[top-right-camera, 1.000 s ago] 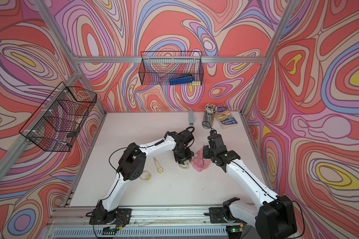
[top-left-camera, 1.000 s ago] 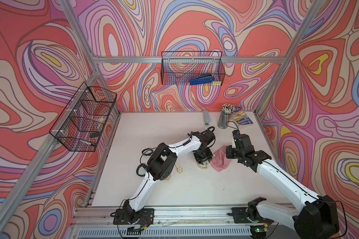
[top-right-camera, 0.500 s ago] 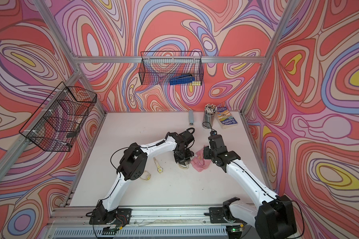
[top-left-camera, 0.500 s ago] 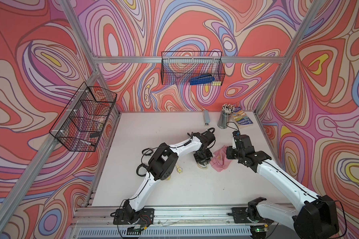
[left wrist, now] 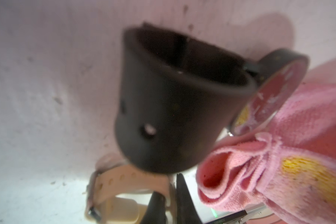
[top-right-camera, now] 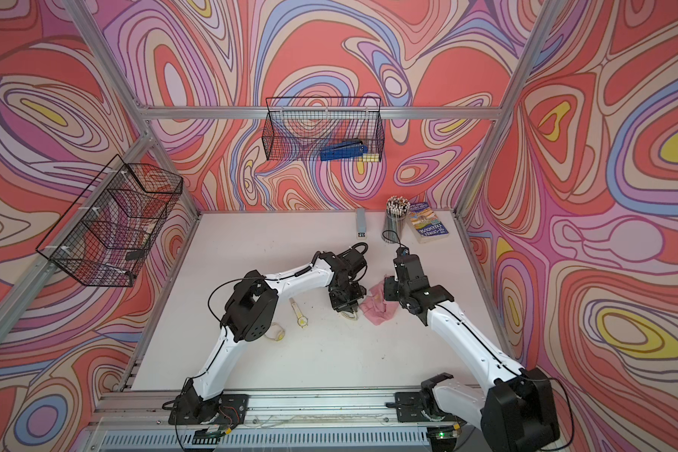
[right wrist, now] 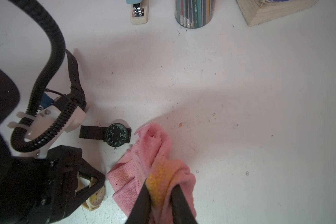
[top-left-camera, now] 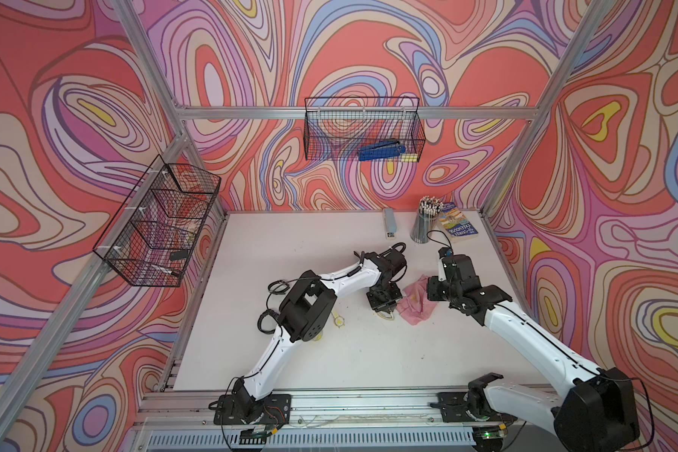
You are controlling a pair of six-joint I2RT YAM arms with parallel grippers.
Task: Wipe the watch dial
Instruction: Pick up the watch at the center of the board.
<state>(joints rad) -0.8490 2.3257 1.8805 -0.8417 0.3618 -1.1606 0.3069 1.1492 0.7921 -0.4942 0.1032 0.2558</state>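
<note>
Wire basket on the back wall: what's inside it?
Inside the basket, a blue stapler-like tool lies toward one end, with a small yellow item beside it. Whether anything lies beneath or behind them cannot be seen, because they cover that spot.

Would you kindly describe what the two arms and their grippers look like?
The left arm and right arm have white tubular links joined by bulky black joints. Thin black cables run along the links; a ribbed black hose loops at the left wrist. The left gripper and right gripper are black, with tapered, pointed fingers.
</note>
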